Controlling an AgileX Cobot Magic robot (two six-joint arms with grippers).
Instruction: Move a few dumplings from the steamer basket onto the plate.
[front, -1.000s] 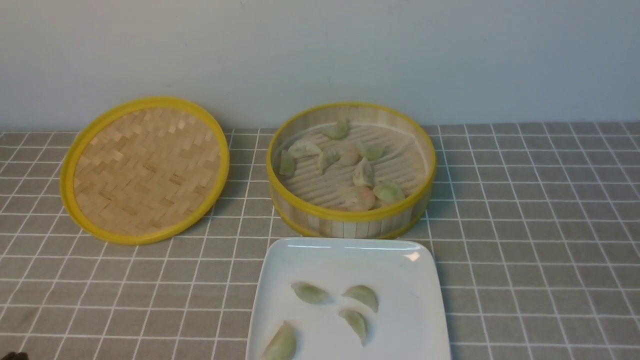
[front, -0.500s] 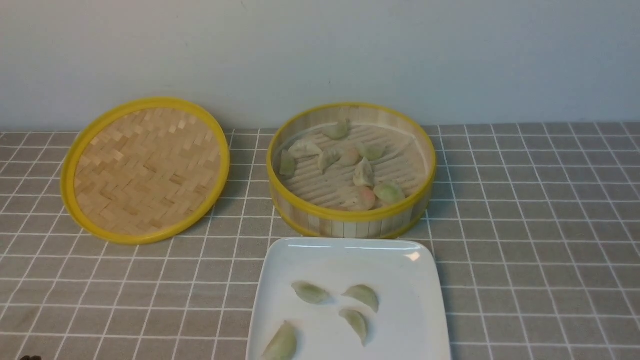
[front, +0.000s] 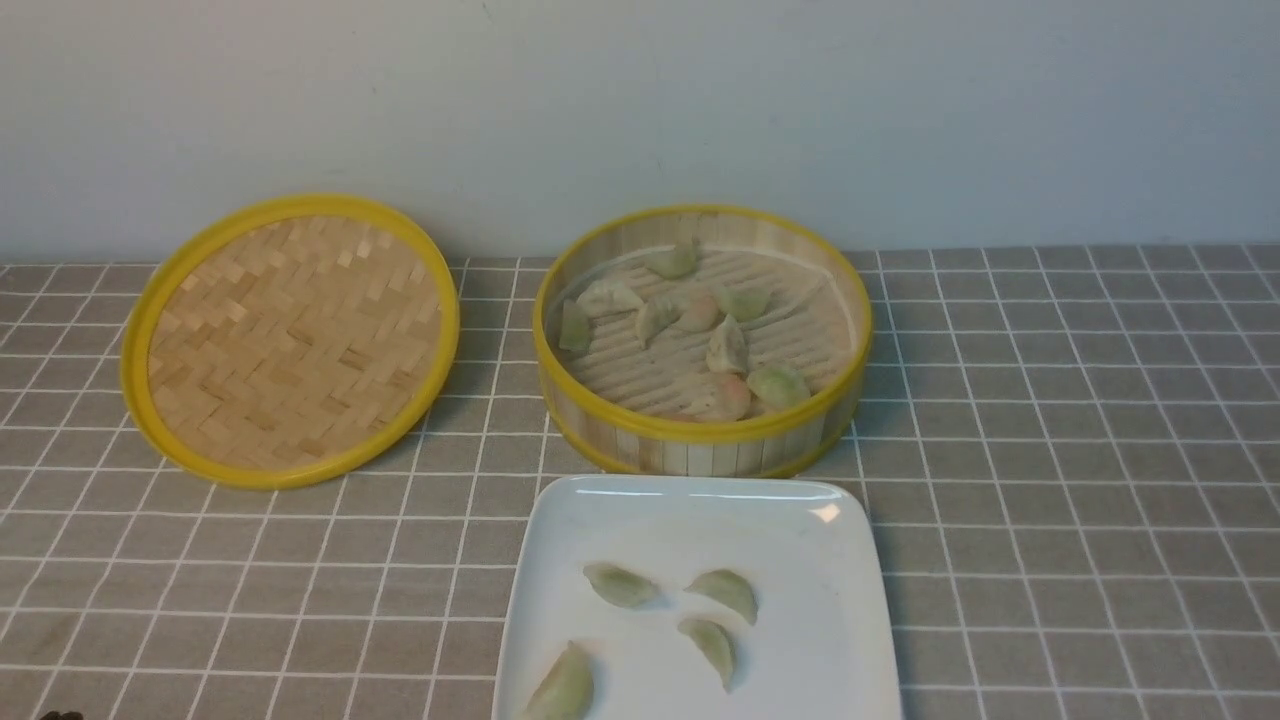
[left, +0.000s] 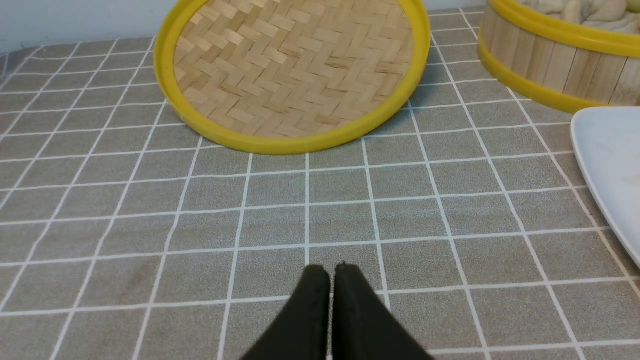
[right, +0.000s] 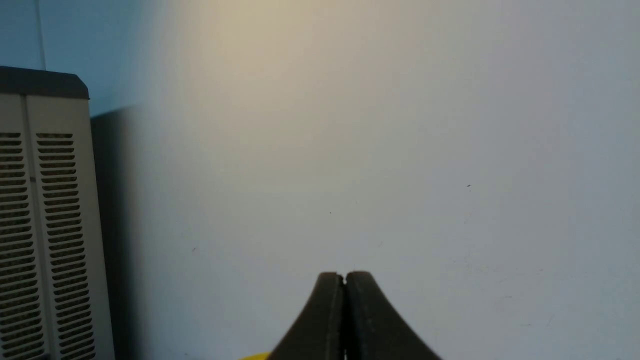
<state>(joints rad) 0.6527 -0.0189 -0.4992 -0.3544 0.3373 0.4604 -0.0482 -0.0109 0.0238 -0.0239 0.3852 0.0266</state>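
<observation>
Grey checked cloth (front: 1050, 420) is lying bare around us. We are seeing four dumplings (front: 620, 586) lying on the plate (front: 690, 510), long axes pointing differently, near the steamer basket (front: 700, 440). Left gripper (left: 330, 272) and right gripper (right: 344, 277) are both staying clenched, holding nothing.

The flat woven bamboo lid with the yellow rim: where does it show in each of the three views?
Front view: the flat woven bamboo lid with the yellow rim is at left, tilted up at its back edge.
Left wrist view: the lid fills the top centre.
Right wrist view: not in it; mostly wall shows.
Shared landmark: the round bamboo steamer basket with yellow rims stands beside it in both.
</observation>
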